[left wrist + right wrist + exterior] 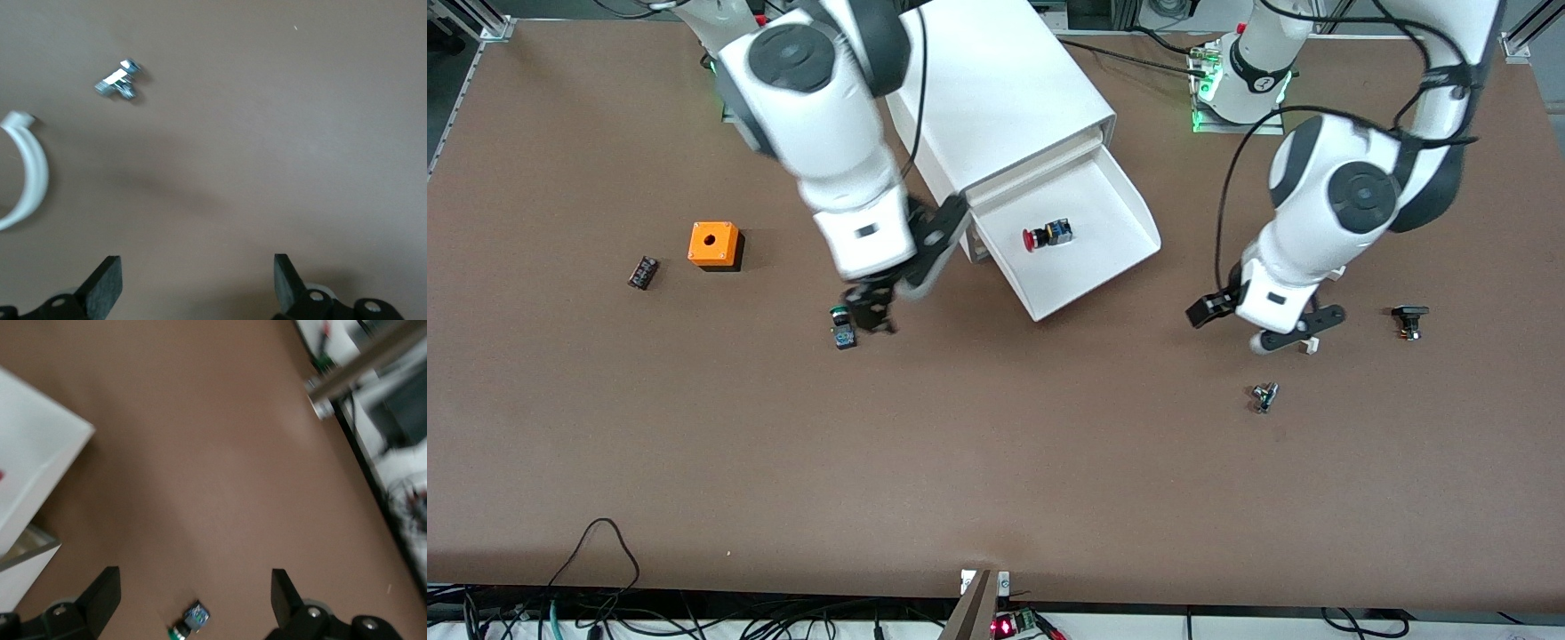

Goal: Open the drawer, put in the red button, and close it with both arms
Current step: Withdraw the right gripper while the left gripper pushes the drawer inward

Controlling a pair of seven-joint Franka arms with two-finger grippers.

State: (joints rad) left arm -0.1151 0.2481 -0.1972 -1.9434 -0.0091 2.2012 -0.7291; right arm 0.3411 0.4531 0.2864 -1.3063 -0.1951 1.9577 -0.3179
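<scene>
The drawer [1129,209] is pulled out of the bottom of the white cabinet [1005,98]. The red button [1047,236] lies on its side in it. My right gripper [871,309] is open and empty, high over the table beside the drawer's front corner, right by a green-capped button [841,327]. In the right wrist view the green-capped button [190,621] lies between my open fingers [100,597], and the drawer's corner [33,453] shows. My left gripper [1276,333] is open and empty over bare table toward the left arm's end; its fingers [103,287] stand wide apart.
An orange box with a hole [713,244] and a small dark part [643,272] lie toward the right arm's end. A small metal part [1264,396] [120,81], a white curved piece [27,173] and a black part [1409,320] lie near my left gripper.
</scene>
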